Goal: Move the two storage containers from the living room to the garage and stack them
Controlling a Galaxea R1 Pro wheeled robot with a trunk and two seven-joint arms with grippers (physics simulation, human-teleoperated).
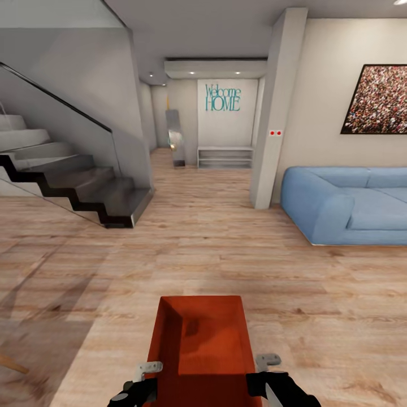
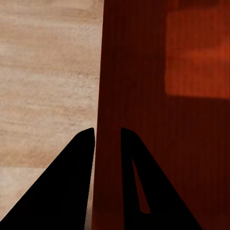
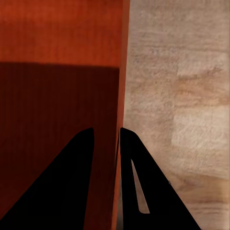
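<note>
One orange-red storage container [image 1: 200, 345] hangs low in front of me over the light wood plank floor [image 1: 186, 254] of the living room. My left gripper [image 1: 148, 370] is shut on its left wall and my right gripper [image 1: 265, 362] on its right wall. In the left wrist view the dark fingers [image 2: 72, 182] straddle the ribbed wall of the container [image 2: 167, 96]; that gripper [image 2: 108, 132] pinches it. The right wrist view shows the same grip [image 3: 106, 132] on the other wall of the container [image 3: 57, 96]. The second container and the garage are out of view.
A staircase with a glass rail [image 1: 85, 186] rises at the left. A blue sofa [image 1: 345, 203] stands at the right beside a pale pillar [image 1: 277, 113]. Straight ahead a hallway runs to a low shelf [image 1: 224, 156] under a "Welcome HOME" sign [image 1: 223, 98].
</note>
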